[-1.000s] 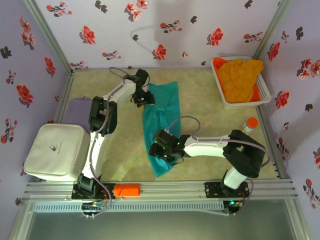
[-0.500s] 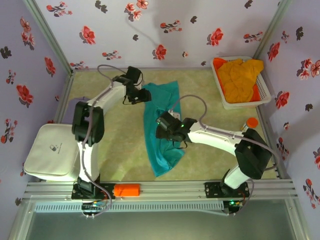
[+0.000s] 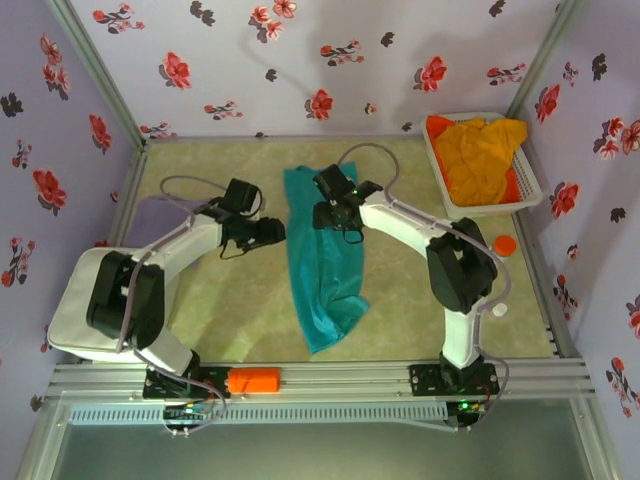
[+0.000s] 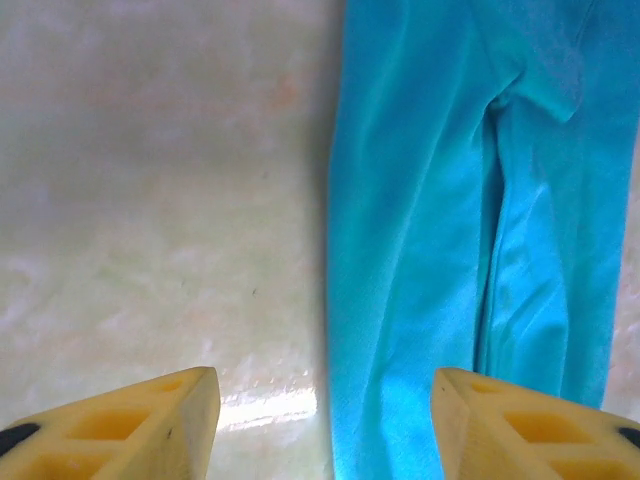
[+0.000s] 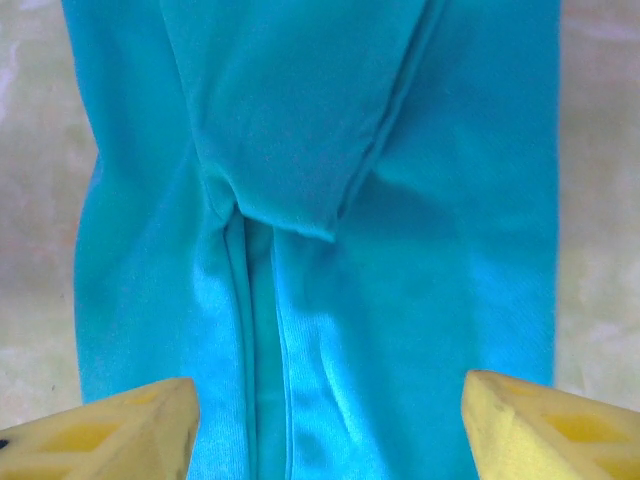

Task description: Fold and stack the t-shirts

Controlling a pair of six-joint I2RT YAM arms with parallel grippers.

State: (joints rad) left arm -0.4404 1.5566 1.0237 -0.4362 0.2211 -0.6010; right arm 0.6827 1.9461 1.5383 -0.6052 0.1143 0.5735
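Observation:
The teal t-shirt [image 3: 322,262] lies as a long folded strip down the middle of the table, with a sleeve folded in near its top [image 5: 290,130]. My left gripper [image 3: 272,232] is open just left of the strip, the shirt's left edge [image 4: 345,300] lying between its fingers [image 4: 185,410]. Over the shirt's upper part my right gripper [image 3: 326,216] is open, with flat cloth between its fingertips [image 5: 505,415]. A pale lavender t-shirt [image 3: 148,214] lies at the left edge, partly behind my left arm. Orange-yellow t-shirts [image 3: 480,155] are heaped at the back right.
A white slatted basket [image 3: 528,190] holds the orange-yellow heap. An orange-capped bottle [image 3: 504,244] stands by the right wall, behind my right arm. A white case [image 3: 100,300] sits at the near left. An orange block [image 3: 254,380] lies on the front rail.
My right gripper has travelled from the shirt's near end up to its far part. My left gripper has swung from the shirt's top left corner to the table beside it, opening wider.

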